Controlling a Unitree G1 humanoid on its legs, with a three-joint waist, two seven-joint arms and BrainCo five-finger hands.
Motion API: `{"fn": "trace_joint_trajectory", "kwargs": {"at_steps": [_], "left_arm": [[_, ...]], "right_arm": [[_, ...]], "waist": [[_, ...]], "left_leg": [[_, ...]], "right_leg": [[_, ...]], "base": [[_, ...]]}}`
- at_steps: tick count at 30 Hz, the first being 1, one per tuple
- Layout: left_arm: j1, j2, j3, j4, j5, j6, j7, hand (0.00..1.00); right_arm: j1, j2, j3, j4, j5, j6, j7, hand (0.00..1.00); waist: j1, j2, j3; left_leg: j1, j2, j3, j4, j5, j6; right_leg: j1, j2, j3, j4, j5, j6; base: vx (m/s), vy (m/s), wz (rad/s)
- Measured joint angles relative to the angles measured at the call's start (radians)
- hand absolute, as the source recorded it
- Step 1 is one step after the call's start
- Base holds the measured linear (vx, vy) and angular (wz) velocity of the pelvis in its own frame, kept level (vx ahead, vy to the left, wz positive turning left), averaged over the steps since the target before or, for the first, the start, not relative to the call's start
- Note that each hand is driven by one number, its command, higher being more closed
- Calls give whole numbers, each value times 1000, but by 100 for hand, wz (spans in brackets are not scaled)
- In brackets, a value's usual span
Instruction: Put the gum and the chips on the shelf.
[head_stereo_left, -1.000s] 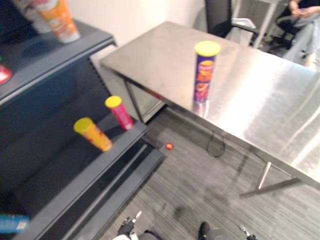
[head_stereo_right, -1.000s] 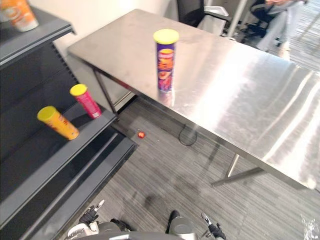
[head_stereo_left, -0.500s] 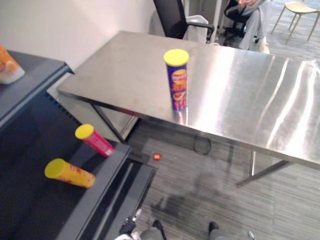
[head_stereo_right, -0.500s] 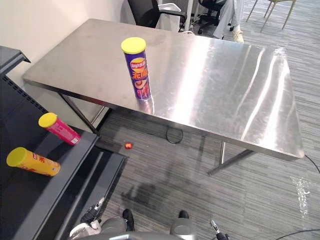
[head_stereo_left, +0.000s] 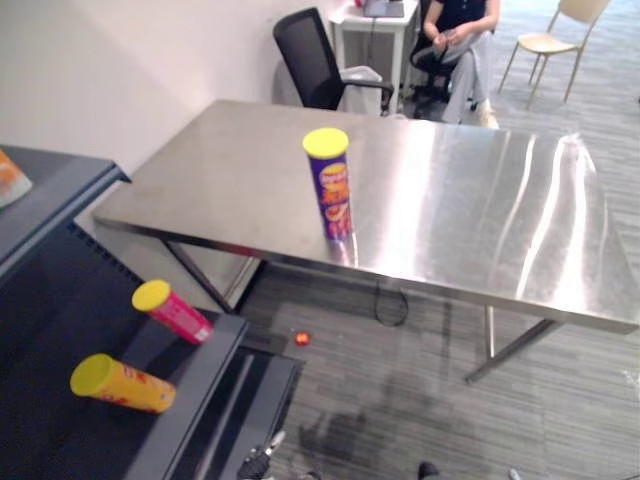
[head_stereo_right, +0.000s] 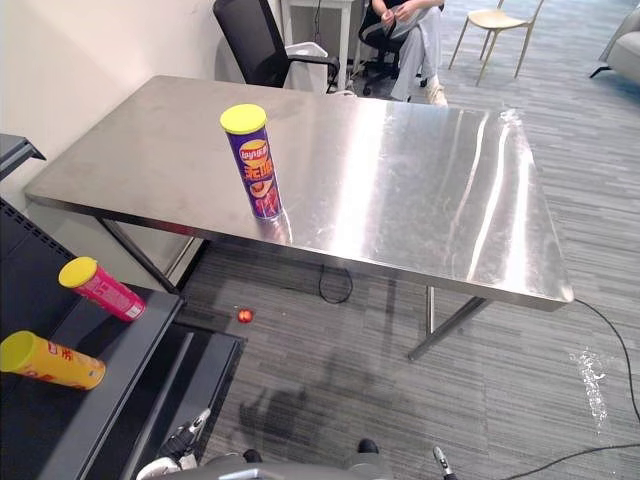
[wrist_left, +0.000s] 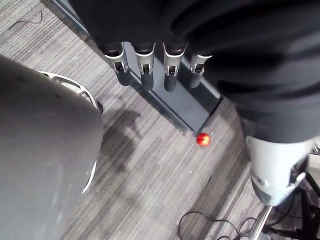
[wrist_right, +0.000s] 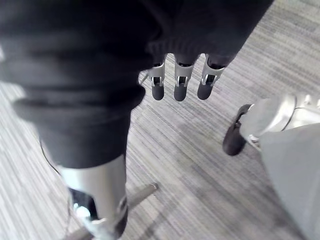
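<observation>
Chips can (head_stereo_right: 252, 160) upright on table (head_stereo_right: 420, 180), near left front edge. Shelf (head_stereo_right: 112, 342) left of table; far can (head_stereo_right: 101, 290), near can (head_stereo_right: 50, 361) standing on it. Small ball (head_stereo_right: 244, 316) on floor between. Chair (head_stereo_right: 252, 42), seated person (head_stereo_right: 404, 24) behind table.

Bright, even light; pale glare streaks cross the steel table (head_stereo_right: 420, 200) (mostly its right half).

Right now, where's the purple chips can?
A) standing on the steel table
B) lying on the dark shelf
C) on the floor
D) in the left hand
A: the purple chips can stands upright on the steel table, near the table edge that faces the robot. The left hand and the right hand are open and empty.
</observation>
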Motion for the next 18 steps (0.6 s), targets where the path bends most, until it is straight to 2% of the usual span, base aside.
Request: {"fn": "trace_joint_trajectory", "kwargs": {"at_steps": [2, 4, 6, 8, 11, 14, 18], "left_arm": [[8, 9, 1, 1, 2, 0, 0, 0], [18, 11, 4, 0, 3, -1, 0, 0], [26, 11, 10, 1, 5, -2, 0, 0], [26, 11, 3, 3, 33, -2, 0, 0], [30, 9, 0, 3, 38, -2, 1, 0], [38, 9, -7, 2, 38, -2, 3, 0], [39, 9, -22, 0, 39, -2, 2, 0]], "right_arm": [[-14, -40, -93, -1, 1, 0, -6, 0], [-47, -120, -232, -5, 13, -1, -23, 0], [-90, -182, -303, -13, 26, -4, -38, 0], [-121, -230, -321, -48, 65, -5, -66, 0], [-148, -254, -278, -226, 122, -28, -123, 0], [-153, -273, -159, -483, 115, -51, -182, 0], [-157, -288, -33, -784, 83, -119, -228, 0]], "waist": [[-1, -5, -11], [-1, 1, -17], [-6, 6, -18], [-9, 11, -21], [-26, 9, -23], [-30, 12, -25], [-30, 16, -29]], "left_leg": [[1, -6, 1, 0, -4, 1], [3, -9, -2, -4, -7, 4], [12, -16, -24, -21, -9, 7], [17, -19, -22, -36, -10, 9], [16, -25, -12, -39, -14, 11], [16, -28, 6, -46, -14, 11], [16, -26, 3, -51, -14, 11]], "right_leg": [[2, -5, 0, -6, 2, 1], [3, -7, -12, -22, 23, -12], [-3, -6, -13, -30, 38, -10], [-17, -7, -9, -18, 39, -10], [-31, -11, 2, -19, 40, -12], [-51, -12, 17, -18, 40, -12], [-60, -7, 26, -16, 41, -11]], "base": [[49, 34, -4], [55, 25, -17], [42, 11, -32], [20, 19, -21], [8, 25, -19], [-1, 5, -20], [2, -13, -8]]}}
